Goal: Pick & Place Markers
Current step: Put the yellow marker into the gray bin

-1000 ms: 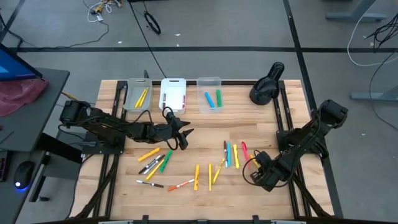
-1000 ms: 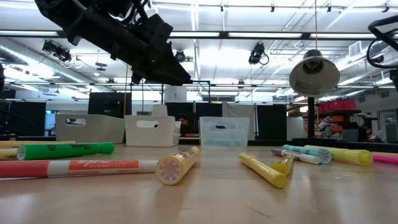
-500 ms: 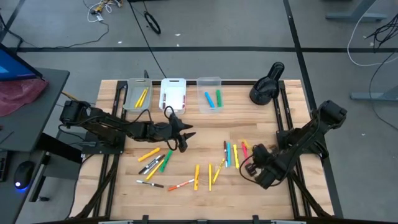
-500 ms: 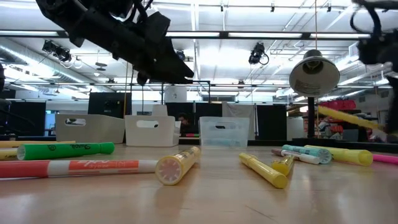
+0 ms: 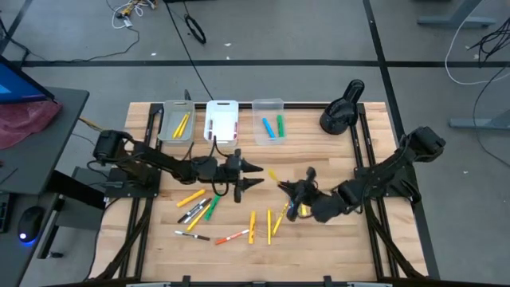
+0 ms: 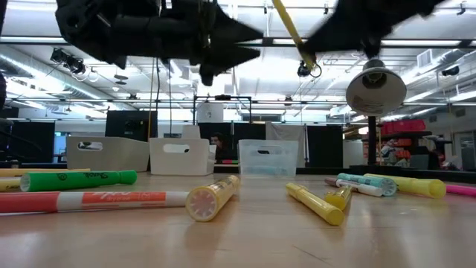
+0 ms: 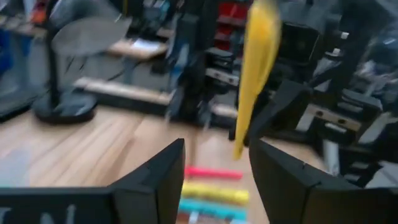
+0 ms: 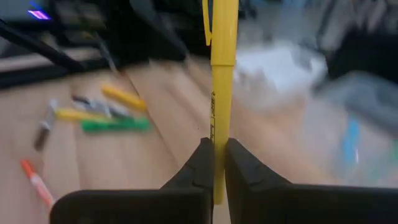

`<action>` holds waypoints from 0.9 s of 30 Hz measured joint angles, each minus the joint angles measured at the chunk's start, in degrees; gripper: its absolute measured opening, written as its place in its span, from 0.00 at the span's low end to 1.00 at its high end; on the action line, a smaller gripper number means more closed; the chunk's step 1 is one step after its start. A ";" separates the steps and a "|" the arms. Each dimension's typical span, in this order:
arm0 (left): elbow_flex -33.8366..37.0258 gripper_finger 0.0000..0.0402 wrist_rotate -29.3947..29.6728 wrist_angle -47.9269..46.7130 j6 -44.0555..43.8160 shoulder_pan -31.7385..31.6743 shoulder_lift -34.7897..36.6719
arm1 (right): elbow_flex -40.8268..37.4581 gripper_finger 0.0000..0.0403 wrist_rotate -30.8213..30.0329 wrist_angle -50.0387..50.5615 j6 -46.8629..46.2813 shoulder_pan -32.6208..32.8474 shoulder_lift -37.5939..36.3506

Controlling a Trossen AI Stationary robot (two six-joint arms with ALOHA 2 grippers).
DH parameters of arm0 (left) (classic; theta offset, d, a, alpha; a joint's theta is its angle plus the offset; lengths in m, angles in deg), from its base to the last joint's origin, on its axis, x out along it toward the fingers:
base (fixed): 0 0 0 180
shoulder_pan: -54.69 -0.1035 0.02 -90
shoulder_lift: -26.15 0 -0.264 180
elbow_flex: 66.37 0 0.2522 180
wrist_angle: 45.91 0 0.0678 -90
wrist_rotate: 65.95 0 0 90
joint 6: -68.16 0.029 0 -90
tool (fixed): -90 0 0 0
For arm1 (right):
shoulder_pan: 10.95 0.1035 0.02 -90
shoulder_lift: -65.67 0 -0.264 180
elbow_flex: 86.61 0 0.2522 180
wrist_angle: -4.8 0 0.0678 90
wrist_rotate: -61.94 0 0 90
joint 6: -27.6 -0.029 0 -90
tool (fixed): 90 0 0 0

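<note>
Since a second ago the right gripper (image 5: pixel 288 190) has swung from the table's right edge toward the middle, carrying a yellow marker (image 5: pixel 275 177), and the left gripper (image 5: pixel 256 175) has turned to face it.

From above, the two grippers nearly meet at mid-table, the yellow marker's tip between them. The left gripper's fingers stand spread, empty. Loose markers (image 5: pixel 199 206) lie scattered on the wooden table (image 5: pixel 335 247) in front of both arms. Three bins sit along the far edge: a clear bin (image 5: pixel 173 119) with two yellow markers, a white bin (image 5: pixel 222 119), and another clear bin (image 5: pixel 268 119) with a blue and a green marker. A black lamp (image 5: pixel 341 108) stands at the far right corner.

At table height, the yellow marker (image 6: pixel 290 30) hangs tilted high over the table. A red-and-white marker (image 6: pixel 93 199) in the foreground bears print too blurred to read, as does the green marker (image 6: pixel 78 179) behind it.

The left wrist view shows the spread fingers (image 7: pixel 155 180) below the yellow marker (image 7: pixel 255 68), apart from it.

The right wrist view shows the fingers (image 8: pixel 199 168) clamped on the yellow marker (image 8: pixel 221 81); small print runs along its barrel, unreadable.
</note>
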 joint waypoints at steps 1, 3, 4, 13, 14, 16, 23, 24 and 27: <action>-0.43 0.49 -1.01 2.21 0.60 -0.01 -0.88 | 0.00 0.02 0.69 -4.50 5.19 -0.55 0.00; -1.93 0.54 -2.95 4.77 1.79 -0.01 -2.52 | 0.04 0.02 3.64 -12.20 13.50 -1.85 -0.02; -2.47 0.57 -3.81 5.42 2.16 -0.01 -3.00 | 0.04 0.02 5.26 -15.11 16.22 -2.42 -0.02; -6.02 0.66 -7.35 6.90 6.84 0.17 -3.77 | -0.02 0.02 9.19 -21.11 21.82 -4.19 -0.37; -6.02 0.64 -7.33 7.34 6.90 0.17 -3.79 | -0.01 0.03 9.36 -21.28 21.80 -4.19 -0.37; -6.06 0.60 -7.31 8.01 6.84 0.19 -3.79 | 0.10 0.03 9.44 -21.31 21.63 -4.25 -0.39; -6.10 0.52 -9.82 8.14 6.12 0.19 -3.84 | 0.19 0.03 10.03 -20.46 21.80 -4.26 -0.31; -6.12 0.52 -10.47 8.13 6.11 0.17 -3.85 | 0.21 0.03 10.12 -20.22 21.79 -4.10 -0.29; -5.95 0.53 -11.46 7.92 6.10 0.17 -3.58 | 0.27 0.03 9.81 -19.62 21.72 -3.47 -0.20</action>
